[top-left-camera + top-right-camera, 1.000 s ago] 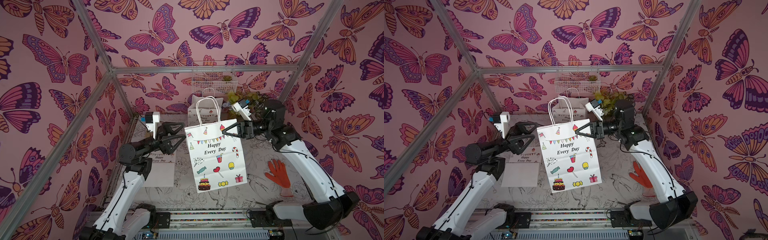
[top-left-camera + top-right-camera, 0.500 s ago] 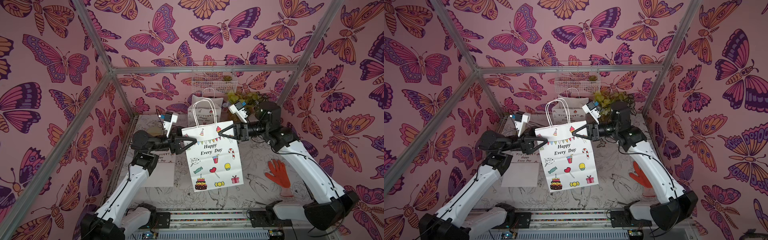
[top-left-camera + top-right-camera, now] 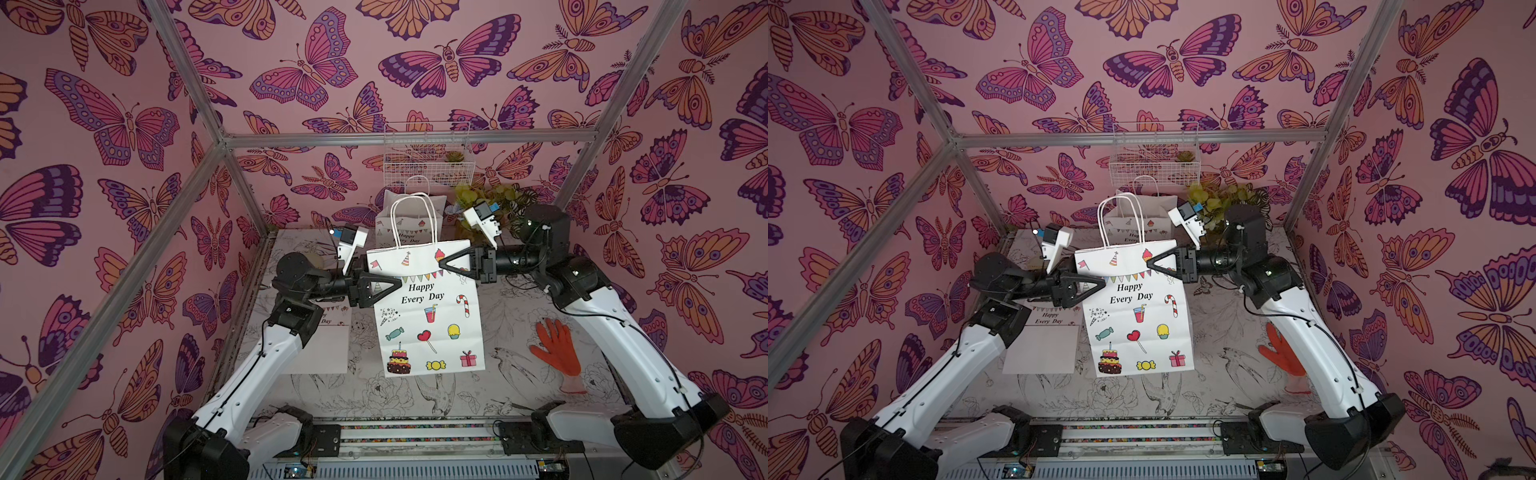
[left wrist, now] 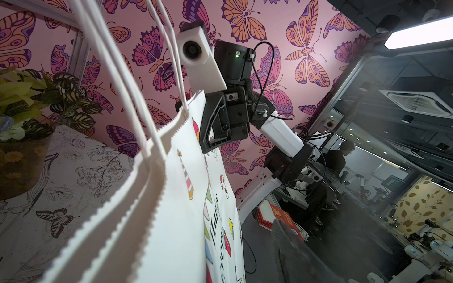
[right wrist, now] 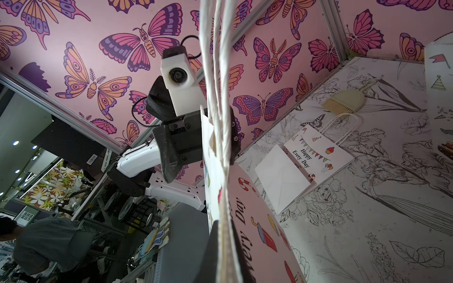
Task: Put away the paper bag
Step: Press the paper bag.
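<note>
The paper bag (image 3: 428, 324), printed "Happy Every Day", is hanging upright in the air over the middle of the table (image 3: 498, 386), with its twisted handles standing up. The right gripper (image 3: 441, 264) is pinching the bag's top corner on the robot's right side, jaws clamped tight on the paper. The left gripper (image 3: 398, 284) is reaching in at the opposite edge just below the rim. Its jaws are spread, one finger on each face of the bag, and the right wrist view is showing a gap. The bag's mouth is lying nearly flat, and its contents cannot be seen. Behind it a second paper bag (image 3: 415, 228) is standing by the back wall, under a wire basket (image 3: 424, 170) that is holding a small succulent (image 3: 454, 156). A third paper bag (image 3: 328, 345) is lying flat beneath the left arm. An orange glove (image 3: 555, 345) is lying beside the right arm.
</note>
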